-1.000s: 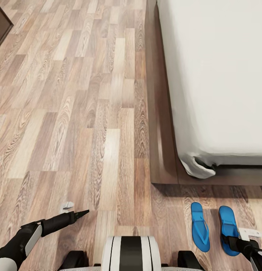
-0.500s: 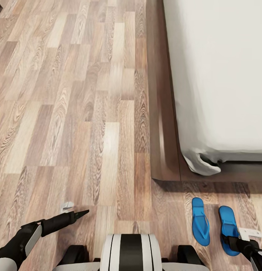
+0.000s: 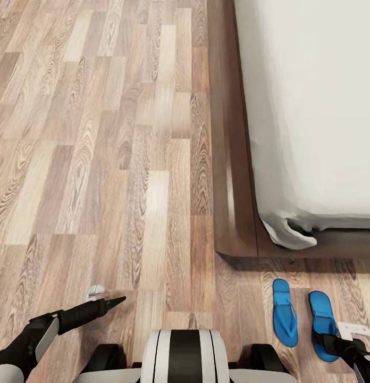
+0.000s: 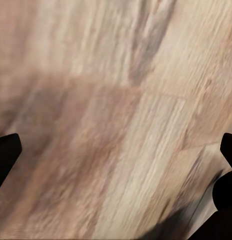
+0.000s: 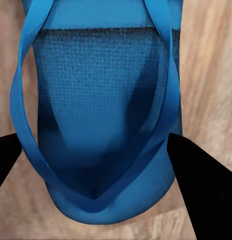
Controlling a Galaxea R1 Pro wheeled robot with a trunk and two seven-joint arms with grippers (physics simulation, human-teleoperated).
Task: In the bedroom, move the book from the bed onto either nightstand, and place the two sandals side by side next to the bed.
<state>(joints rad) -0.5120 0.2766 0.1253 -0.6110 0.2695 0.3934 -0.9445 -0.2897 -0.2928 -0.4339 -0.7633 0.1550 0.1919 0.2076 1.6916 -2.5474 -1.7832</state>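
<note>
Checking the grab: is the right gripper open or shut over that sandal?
Shut: in the right wrist view the fingers grip either side of the sandal.

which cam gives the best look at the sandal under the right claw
The right wrist view: the sandal fills the frame, showing its textured blue sole and blue straps between the closed right claw fingers. The head view shows it small, partly hidden by the arm, beside the other sandal near the bed. The left wrist view shows floor.
</note>
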